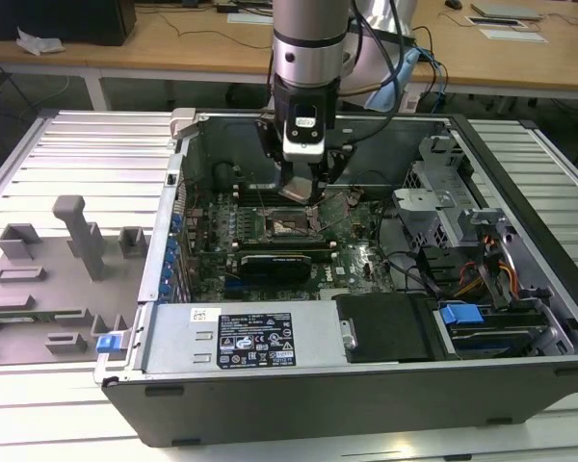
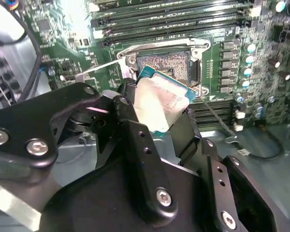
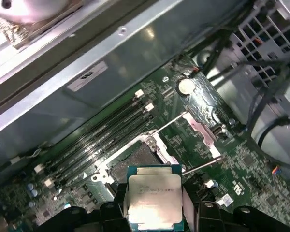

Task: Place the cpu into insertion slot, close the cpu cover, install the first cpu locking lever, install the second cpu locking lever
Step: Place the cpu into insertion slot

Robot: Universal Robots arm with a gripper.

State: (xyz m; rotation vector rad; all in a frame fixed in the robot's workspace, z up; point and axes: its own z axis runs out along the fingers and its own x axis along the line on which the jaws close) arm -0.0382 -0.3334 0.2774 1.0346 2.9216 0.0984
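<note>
Gripper point(image 3: 154, 217) clenched on the cpu point(image 3: 153, 191) by opposite edges. Chip hangs above and just short of the insertion slot point(image 3: 135, 157), skewed to its frame. Advise squaring and levelling the chip over the slot before descent. The cpu cover point(image 3: 203, 131) stands open beyond the slot.

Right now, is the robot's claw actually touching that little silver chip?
Touching. In the first wrist view the gripper clamps the cpu by two opposite edges, with no gap on either side, close to the insertion slot.
</note>
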